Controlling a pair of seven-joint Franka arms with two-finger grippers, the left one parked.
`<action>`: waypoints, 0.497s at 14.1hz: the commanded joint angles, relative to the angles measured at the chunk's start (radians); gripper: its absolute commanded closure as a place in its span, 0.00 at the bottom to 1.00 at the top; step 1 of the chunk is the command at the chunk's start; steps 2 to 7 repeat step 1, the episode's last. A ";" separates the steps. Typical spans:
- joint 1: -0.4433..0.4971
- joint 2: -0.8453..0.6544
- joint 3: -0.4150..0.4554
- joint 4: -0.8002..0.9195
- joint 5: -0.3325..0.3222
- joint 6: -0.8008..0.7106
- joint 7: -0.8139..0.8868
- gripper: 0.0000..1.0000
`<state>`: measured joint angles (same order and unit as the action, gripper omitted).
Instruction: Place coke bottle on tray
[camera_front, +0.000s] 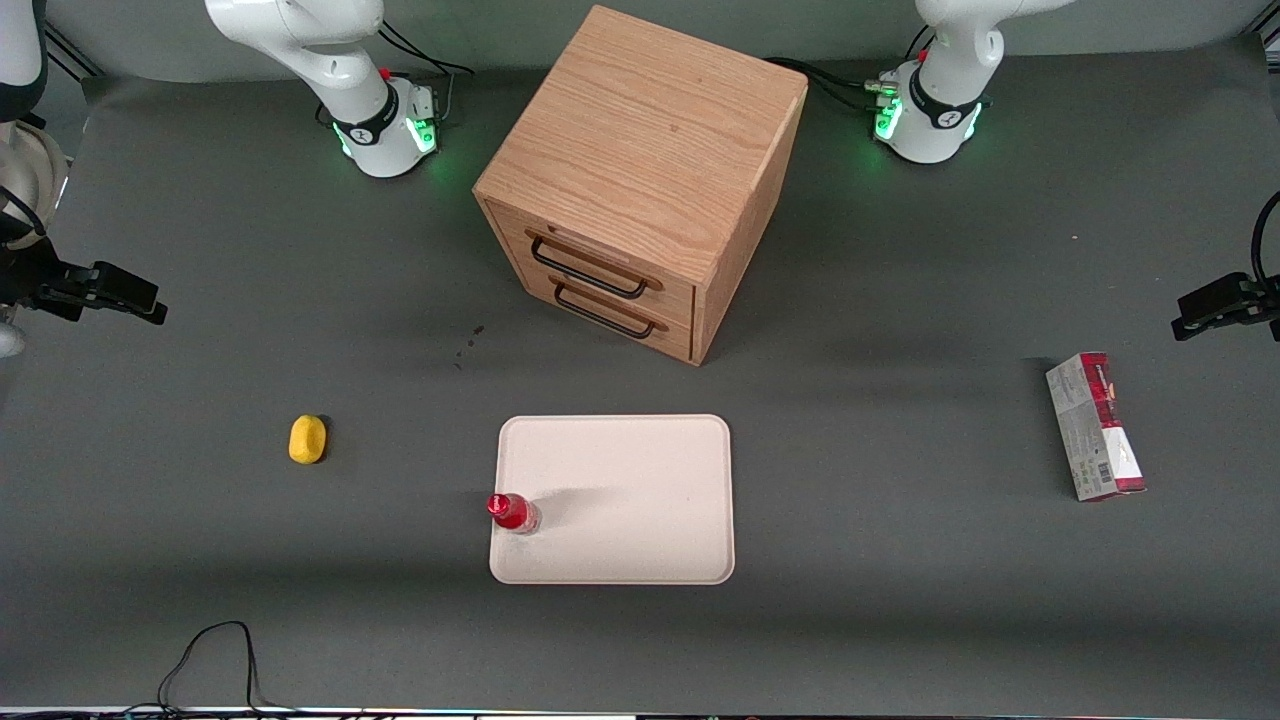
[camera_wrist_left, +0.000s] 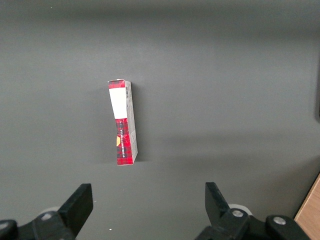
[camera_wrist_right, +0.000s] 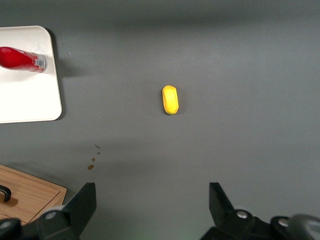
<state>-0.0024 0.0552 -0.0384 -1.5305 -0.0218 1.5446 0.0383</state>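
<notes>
Red coke bottle (camera_front: 513, 512) stands upright on the tray (camera_front: 640, 500), well apart from the raised gripper (camera_wrist_right: 152, 210), whose fingers are spread wide and hold nothing.

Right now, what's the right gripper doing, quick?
Right gripper: open, holding nothing, high above the table near the yellow lump; coke bottle already stands on the tray.

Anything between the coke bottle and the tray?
No. The coke bottle already stands upright on the tray, at its edge toward the working arm's end. The tool is open and apart from it, above the table edge.
</notes>
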 joint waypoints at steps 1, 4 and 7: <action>0.013 -0.008 -0.018 -0.003 0.029 -0.015 -0.029 0.00; 0.013 -0.008 -0.018 -0.003 0.029 -0.015 -0.029 0.00; 0.013 -0.008 -0.018 -0.003 0.029 -0.015 -0.029 0.00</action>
